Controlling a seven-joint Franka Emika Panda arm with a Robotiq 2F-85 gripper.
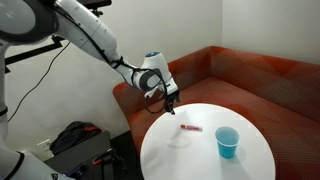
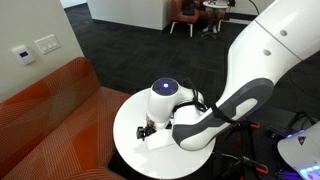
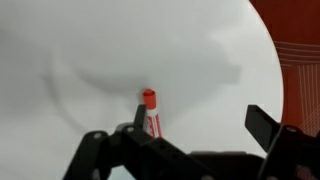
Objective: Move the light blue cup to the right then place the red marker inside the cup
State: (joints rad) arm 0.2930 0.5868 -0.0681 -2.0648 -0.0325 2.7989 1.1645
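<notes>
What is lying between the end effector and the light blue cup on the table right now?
Only the red marker: it lies flat on the white table, roughly between the end effector and the light blue cup. Nothing else visible stands in the way.

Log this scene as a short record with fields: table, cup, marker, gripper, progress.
table: round, white, with a red sofa behind it
cup: light blue, upright on the table
marker: red, lying flat on the table, apart from the cup
gripper: open, holding nothing, raised above the table near the marker
fingers: spread wide in the wrist view, marker lying below them
progress: marker not yet in the cup
</notes>
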